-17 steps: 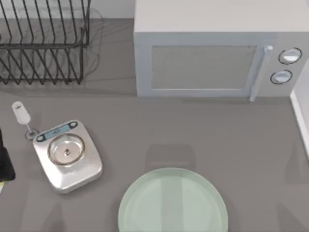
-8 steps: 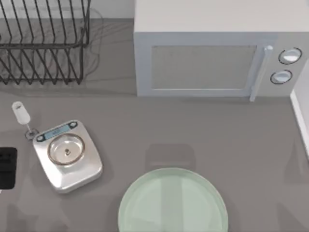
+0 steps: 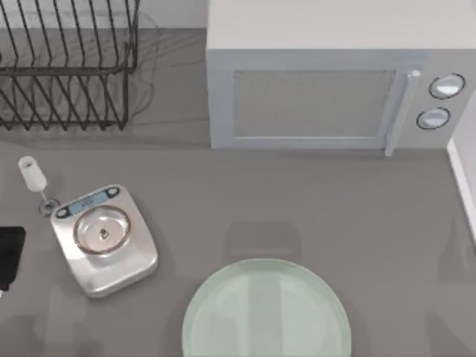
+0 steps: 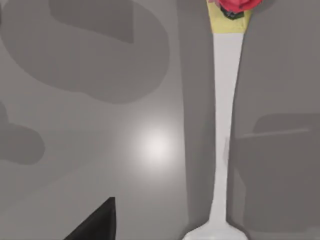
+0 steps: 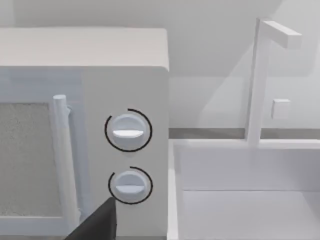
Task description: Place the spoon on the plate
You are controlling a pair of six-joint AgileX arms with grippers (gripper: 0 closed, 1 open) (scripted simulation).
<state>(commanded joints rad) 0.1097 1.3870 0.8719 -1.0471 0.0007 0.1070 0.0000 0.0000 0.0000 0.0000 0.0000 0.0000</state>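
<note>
Plate (image 3: 266, 311) of pale mint green lies at the near edge of the grey table (image 3: 312, 208) in the top view, cut off by the bottom of the picture. A silver kitchen scale (image 3: 104, 238) with a small round steel pan sits well to its left. Just beyond the scale's far left corner lies a small white object with a thin stem (image 3: 33, 178); whether this is the spoon cannot be told from here. A wire dish rack (image 3: 67, 63) stands at the far left and a white microwave (image 3: 335, 82) at the far centre and right. A black part of the left arm (image 3: 9, 253) shows at the left edge, beside the scale; how its gripper stands cannot be told.

In the left wrist view, the spoon (image 4: 223, 125) lies flat on the table, its thin white handle running straight to a yellow and red thing (image 4: 231, 11) at one end. A black fingertip (image 4: 97, 222) shows apart from the handle.

In the right wrist view, the microwave's two dials (image 5: 128, 131) face the camera, with a white sink (image 5: 240, 200) alongside. A dark fingertip (image 5: 97, 222) shows; the right gripper's state cannot be told.
</note>
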